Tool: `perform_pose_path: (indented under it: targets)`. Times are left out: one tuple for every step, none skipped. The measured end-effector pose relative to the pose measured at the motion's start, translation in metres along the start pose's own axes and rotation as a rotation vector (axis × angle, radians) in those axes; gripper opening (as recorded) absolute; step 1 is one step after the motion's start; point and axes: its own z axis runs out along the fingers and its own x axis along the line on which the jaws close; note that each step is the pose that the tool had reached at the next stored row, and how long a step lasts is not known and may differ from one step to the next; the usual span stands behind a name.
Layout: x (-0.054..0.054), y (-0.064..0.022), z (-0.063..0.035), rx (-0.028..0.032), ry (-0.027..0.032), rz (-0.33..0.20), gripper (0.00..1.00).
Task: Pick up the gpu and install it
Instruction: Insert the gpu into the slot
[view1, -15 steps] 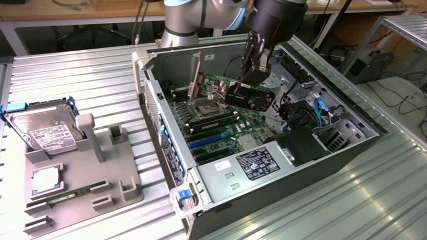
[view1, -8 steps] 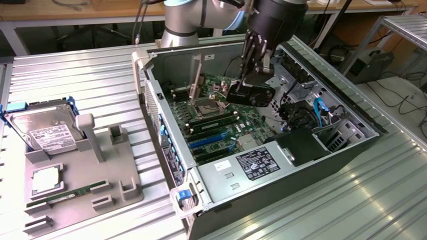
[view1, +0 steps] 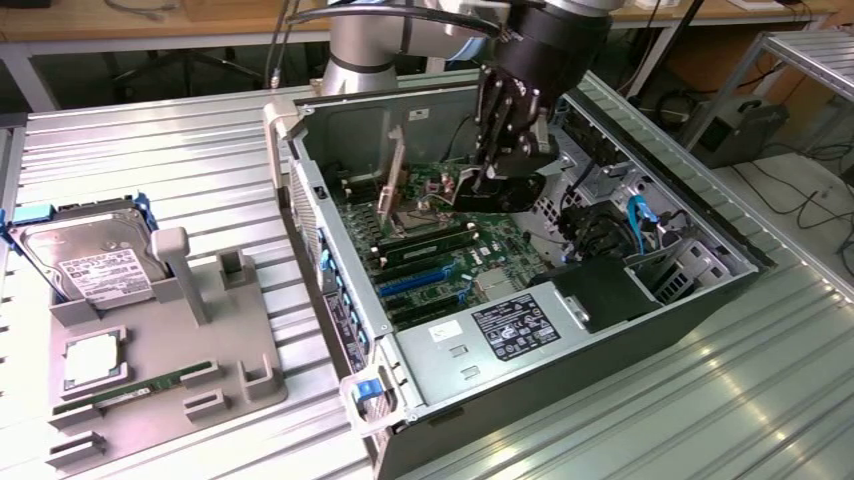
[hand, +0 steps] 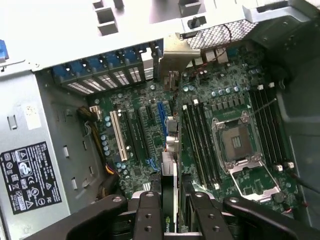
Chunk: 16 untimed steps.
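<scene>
The gpu (hand: 170, 172) stands edgewise over the motherboard (hand: 220, 85) inside the case (view1: 561, 390).

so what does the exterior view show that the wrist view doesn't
Exterior view adds: the grey holder carrying a hard drive and a memory stick.
Wrist view adds: the white slot, and the gpu seen edge-on.
Shared: the gripper shut on the gpu above the motherboard, plus the power supply label.
</scene>
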Motion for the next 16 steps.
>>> perform_pose_path:
  targets:
    - [0.000, -0.0001, 0.0007, -0.0002, 0.0014, -0.017, 0.26]
    - [0.000, -0.0001, 0.0014, -0.0005, 0.0033, -0.037, 0.26]
    - [0.000, -0.0002, 0.0021, -0.0008, 0.0048, -0.054, 0.26]
    - [0.000, -0.0003, 0.0029, -0.0011, 0.0064, -0.073, 0.26]
    - [0.000, -0.0004, 0.0037, -0.0014, 0.0083, -0.094, 0.26]
    - [0.000, -0.0004, 0.0045, -0.0017, 0.0099, -0.112, 0.26]
    - [0.000, -0.0006, 0.0058, -0.0021, 0.0127, -0.144, 0.26]
    - [0.000, -0.0007, 0.0071, -0.0026, 0.0153, -0.173, 0.26]
    - [0.000, -0.0008, 0.0085, -0.0031, 0.0185, -0.208, 0.26]
    - [0.000, -0.0009, 0.0097, -0.0035, 0.0209, -0.239, 0.26]
    - [0.000, -0.0009, 0.0104, -0.0032, 0.0216, -0.261, 0.26]
    - [0.000, -0.0009, 0.0110, -0.0015, 0.0214, -0.279, 0.26]
    - [-0.001, -0.0008, 0.0114, 0.0017, 0.0213, -0.291, 0.26]
    - [-0.001, 0.0007, 0.0118, 0.0064, 0.0209, -0.292, 0.26]
    - [-0.001, 0.0024, 0.0125, 0.0115, 0.0204, -0.292, 0.26]
    - [-0.002, 0.0035, 0.0132, 0.0144, 0.0201, -0.292, 0.26]
